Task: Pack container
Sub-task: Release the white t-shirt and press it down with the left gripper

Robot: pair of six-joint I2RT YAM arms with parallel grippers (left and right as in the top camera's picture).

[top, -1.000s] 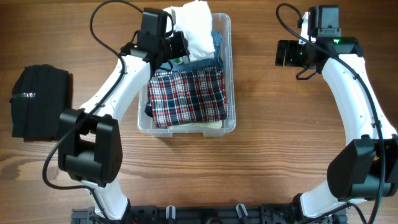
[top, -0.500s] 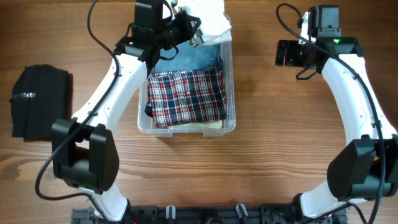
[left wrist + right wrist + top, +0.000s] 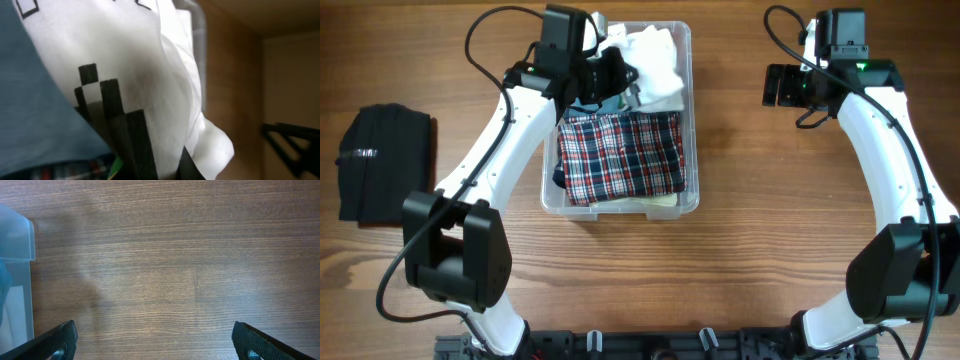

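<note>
Clear plastic, rimmed and round-cornered, the container (image 3: pixel 692 120) sits on the wooden table (image 3: pixel 750 260) at the middle, between the two arms. It is well filled. A folded plaid cloth (image 3: pixel 620 155) in red, white and navy covers its near half, with a pale cream layer (image 3: pixel 663 202) showing under the plaid's front edge. At the far end lies a rumpled white cloth (image 3: pixel 658 62) printed with black squares, and a blue cloth (image 3: pixel 35 110) lies beside and partly under it.

The left gripper (image 3: pixel 620 82) reaches into the far end of the tub, right against the white cloth. Seen from its wrist, the fabric drapes so close over the fingers that they are nearly hidden – I cannot tell whether they pinch the cloth or merely touch it.

The right gripper (image 3: pixel 155 342) hovers over bare wood to the right of the tub, apart from it, with its fingers spread wide and nothing between them; one corner of the container shows at the left edge of its view.

A folded black garment (image 3: pixel 385 165) lies on the table well to the left – outside the tub.
</note>
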